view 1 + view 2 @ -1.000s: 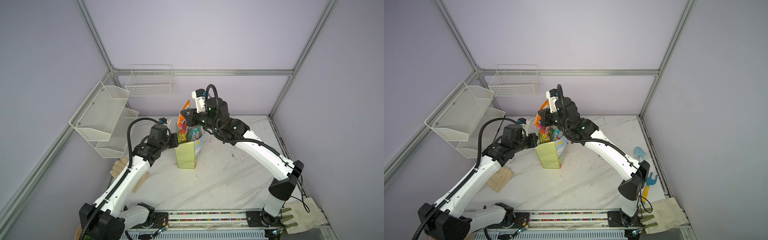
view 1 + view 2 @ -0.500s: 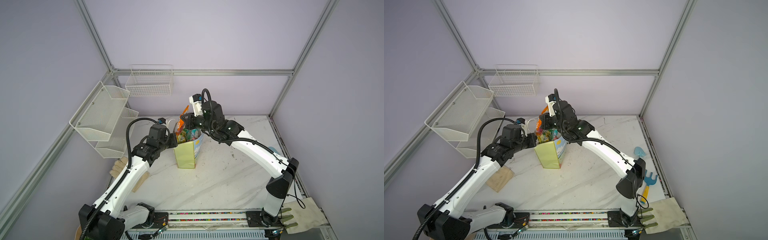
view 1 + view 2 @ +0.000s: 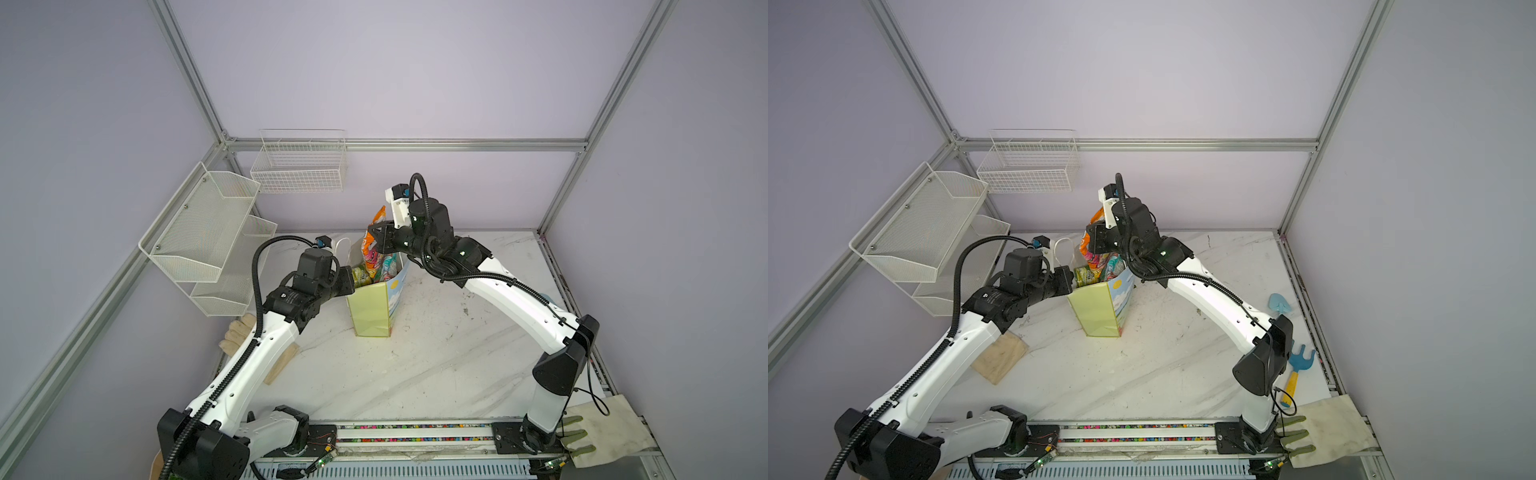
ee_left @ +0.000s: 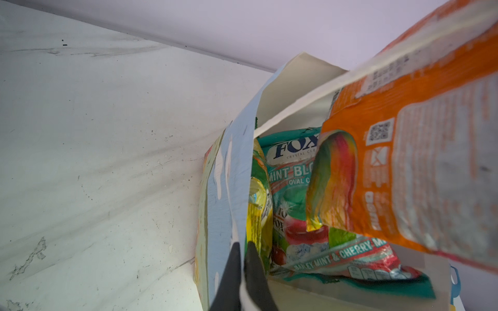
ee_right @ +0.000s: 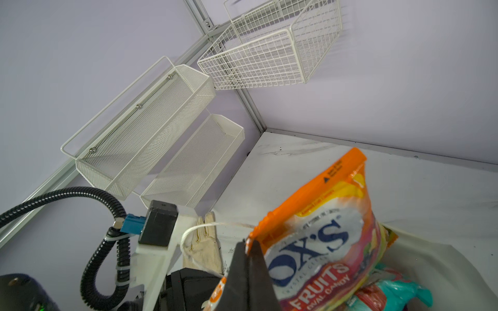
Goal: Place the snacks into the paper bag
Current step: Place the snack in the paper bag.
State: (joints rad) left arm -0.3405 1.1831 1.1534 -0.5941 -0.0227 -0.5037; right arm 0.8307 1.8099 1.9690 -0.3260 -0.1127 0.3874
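Just toward 11 o'clock from the middle of the marble table (image 3: 436,365), the paper bag (image 3: 372,309) stands upright, mouth open. From its 9 o'clock side the left gripper (image 4: 242,246) meets the rim, jaws pinched together on the bag's wall, one finger inside and one outside. Above the mouth, at the bag's 12 o'clock in both top views, the right gripper (image 5: 249,245) is clamped on the side edge of the orange packet (image 5: 323,231), whose lower end dips into the mouth. Inside lie a teal FOX'S mint and cherry packet (image 4: 336,255) and a green packet (image 4: 258,199) against the pinched wall. Toward 3 o'clock, by the table edge, lie a light blue toy shovel (image 3: 1280,302) and a blue rake (image 3: 1300,365).
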